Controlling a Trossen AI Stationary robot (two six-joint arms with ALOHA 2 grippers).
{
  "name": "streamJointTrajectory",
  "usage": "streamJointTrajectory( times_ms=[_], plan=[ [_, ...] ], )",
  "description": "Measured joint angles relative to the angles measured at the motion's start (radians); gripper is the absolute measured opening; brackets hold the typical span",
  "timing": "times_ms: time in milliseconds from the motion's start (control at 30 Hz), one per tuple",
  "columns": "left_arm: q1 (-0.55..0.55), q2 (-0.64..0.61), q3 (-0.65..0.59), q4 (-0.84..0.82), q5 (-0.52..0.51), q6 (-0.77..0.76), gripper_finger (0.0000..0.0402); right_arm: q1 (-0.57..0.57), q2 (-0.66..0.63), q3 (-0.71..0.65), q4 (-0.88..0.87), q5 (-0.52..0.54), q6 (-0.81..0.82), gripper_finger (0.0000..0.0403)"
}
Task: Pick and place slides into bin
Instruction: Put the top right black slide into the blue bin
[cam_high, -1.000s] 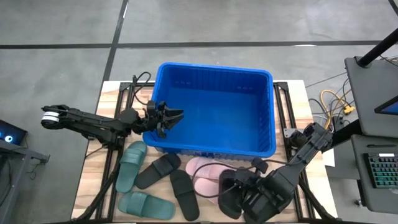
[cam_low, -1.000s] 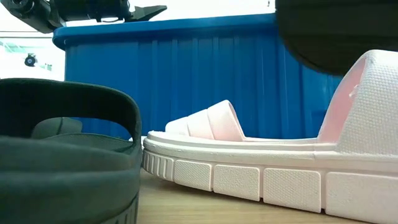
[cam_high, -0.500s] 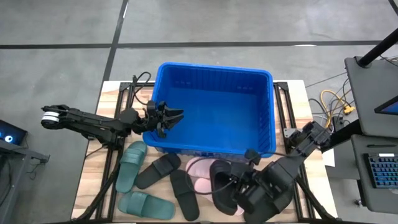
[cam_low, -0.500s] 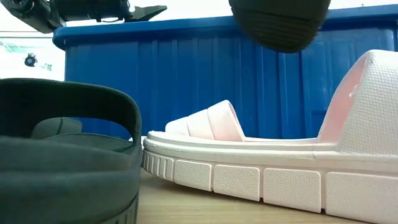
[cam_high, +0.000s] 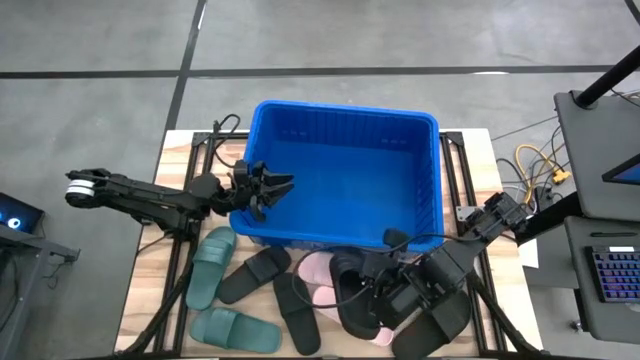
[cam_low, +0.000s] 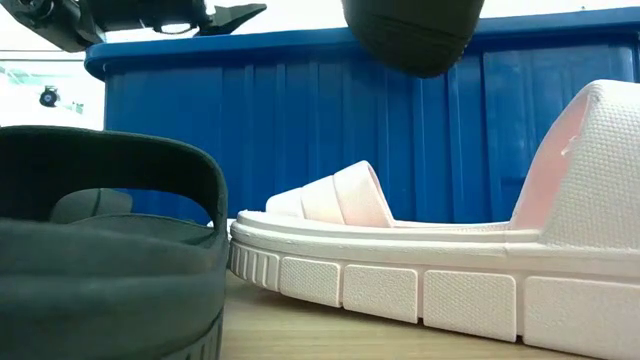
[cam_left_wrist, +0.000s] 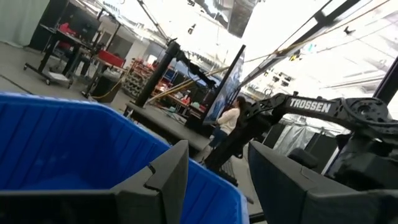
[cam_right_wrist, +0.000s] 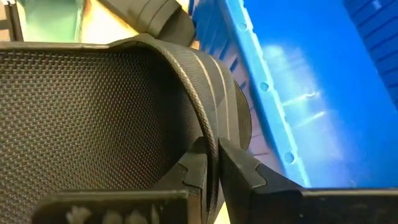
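The blue bin (cam_high: 345, 175) stands at the table's middle far side. My right gripper (cam_high: 383, 292) is shut on a black slide (cam_high: 350, 290), held up in the air just in front of the bin's near wall, above two pink slides (cam_high: 318, 270). The low view shows that slide's end (cam_low: 410, 30) high up at the level of the bin's rim. Two green slides (cam_high: 210, 265) and two more black slides (cam_high: 255, 273) lie flat on the table near the left. My left gripper (cam_high: 280, 185) hangs open over the bin's left rim. My right gripper pinches the black slide's wide strap at its edge (cam_right_wrist: 208, 134). One finger (cam_right_wrist: 193, 171) is under the strap on the footbed side and the other (cam_right_wrist: 244, 171) is outside it. The fingers slant down from the table's right. The slide hangs tilted, clear of the table.
The bin's near wall (cam_low: 300, 120) rises right behind the pink slides (cam_low: 400, 260). A dark slide (cam_low: 100, 250) lies close to the low camera. Cables (cam_high: 540, 165) and a stand with a keyboard sit beyond the table's right edge. A person stands far off in the room.
My right gripper has carried the black slide up and toward the table's left and the bin's near wall, rolling its wrist as it went. The slide has turned with it and stays clear of the table.
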Motion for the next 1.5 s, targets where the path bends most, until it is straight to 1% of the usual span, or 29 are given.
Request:
streamJointTrajectory(
  times_ms=[133,400,533,767,1067,1200,1500],
  plan=[
    [0.0,-0.009,0.0,-0.004,-0.001,0.045,0.0153,-0.016,0.0,0.0,0.002,0.036,-0.036,0.0026],
    [0.0,-0.042,0.0,-0.003,-0.001,0.059,0.0153,-0.059,0.0,0.022,0.009,0.039,-0.1,0.0026],
    [0.0,-0.066,0.0,-0.007,-0.002,0.06,0.0153,-0.073,0.001,0.058,0.014,0.054,-0.129,0.0027],
    [0.0,-0.083,0.0,-0.014,0.01,0.06,0.0153,-0.094,0.001,0.138,0.04,0.088,-0.228,0.0027],
    [0.0,-0.106,-0.001,-0.014,0.062,0.078,0.0153,-0.111,-0.001,0.234,0.04,0.232,-0.354,0.0026],
    [0.0,-0.134,-0.002,-0.02,0.071,0.111,0.0153,-0.127,-0.002,0.258,0.035,0.247,-0.377,0.0026],
    [0.0,-0.217,-0.002,-0.176,0.07,0.11,0.0153,-0.145,-0.001,0.254,0.031,0.24,-0.395,0.0026]
  ],
)
